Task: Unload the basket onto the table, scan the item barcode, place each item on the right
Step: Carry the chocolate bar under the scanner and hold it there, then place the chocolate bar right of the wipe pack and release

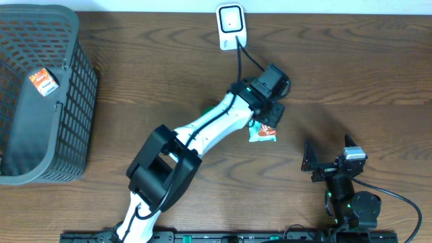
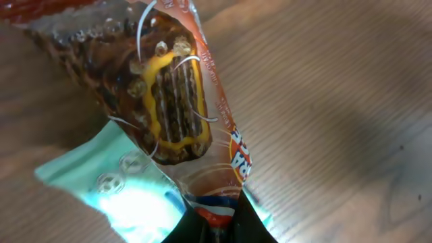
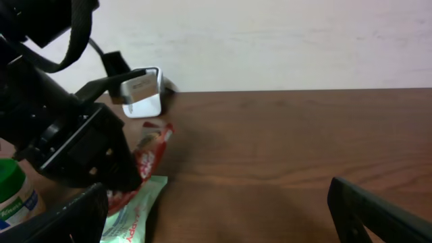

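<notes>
Dark brown wooden table [image 1: 364, 61], grain running side to side, and a pale plain wall [image 3: 283, 40] rising behind its far edge. Over on the left sits a dark mesh basket [image 1: 77, 101] with one small orange-and-white packet [image 1: 43, 82] inside. At the far edge, centre, stands the white scanner [image 1: 230, 25].

Now the item: a snack packet [image 2: 182, 101], glossy red-orange wrapper, with a picture of a chocolate-coated bar showing a yellow, ridged middle, and blue-and-white lettering near the pinched end. The left gripper [image 1: 265, 120] is pressed together on one end of it, out over the middle of the table, on the near side of the scanner and apart from it. From the right wrist view the packet sticks up and away from the black fingers, tilted. Right under it lies a mint-green packet [image 2: 128, 196] flat on the wood — whether the two touch, I can't tell.

The right gripper [image 1: 327, 154] sits near the front right, jaws spread wide, nothing between them. A green-capped bottle [image 3: 12, 192] peeks in at the left edge of that view.
</notes>
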Motion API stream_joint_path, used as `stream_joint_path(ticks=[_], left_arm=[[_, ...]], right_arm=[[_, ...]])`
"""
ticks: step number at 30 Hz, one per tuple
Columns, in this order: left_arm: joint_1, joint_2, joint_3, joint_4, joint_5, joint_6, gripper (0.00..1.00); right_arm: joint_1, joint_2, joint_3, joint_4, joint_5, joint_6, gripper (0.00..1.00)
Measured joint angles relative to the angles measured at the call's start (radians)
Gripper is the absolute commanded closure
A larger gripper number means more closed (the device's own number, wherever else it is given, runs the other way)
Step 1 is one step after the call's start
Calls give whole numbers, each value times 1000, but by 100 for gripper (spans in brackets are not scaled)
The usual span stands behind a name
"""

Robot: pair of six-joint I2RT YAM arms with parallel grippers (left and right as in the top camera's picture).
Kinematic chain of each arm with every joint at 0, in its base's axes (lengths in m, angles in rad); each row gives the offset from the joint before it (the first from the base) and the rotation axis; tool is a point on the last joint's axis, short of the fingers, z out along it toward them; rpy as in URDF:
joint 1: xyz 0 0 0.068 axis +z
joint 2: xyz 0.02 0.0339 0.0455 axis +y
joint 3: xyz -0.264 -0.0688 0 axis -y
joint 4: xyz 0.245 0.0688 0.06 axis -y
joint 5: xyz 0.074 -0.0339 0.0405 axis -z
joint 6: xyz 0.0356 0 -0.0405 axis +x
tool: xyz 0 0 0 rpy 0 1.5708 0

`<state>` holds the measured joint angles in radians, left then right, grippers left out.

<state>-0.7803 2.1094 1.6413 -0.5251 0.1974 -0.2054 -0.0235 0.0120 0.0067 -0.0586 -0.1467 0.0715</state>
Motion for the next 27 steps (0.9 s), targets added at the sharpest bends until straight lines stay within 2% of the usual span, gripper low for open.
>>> stream_joint_path(ticks=[8,15,17,19,21,27], left_arm=[[-23,0,0,109,-32,-37,92],[-59,7,0,133,-40,-76,91],[-74,20,0,132,-40,-80,78],[-94,39,0,114,-40,-74,59],[-108,51,0,96,-39,-77,44],[-104,52,-1,-1,-81,-34,40]], right_arm=[[0,0,0,0,0,0,1],[0,0,0,0,0,0,1],[0,0,0,0,0,0,1],[0,0,0,0,0,0,1],[0,0,0,0,0,0,1],[0,0,0,0,0,0,1]])
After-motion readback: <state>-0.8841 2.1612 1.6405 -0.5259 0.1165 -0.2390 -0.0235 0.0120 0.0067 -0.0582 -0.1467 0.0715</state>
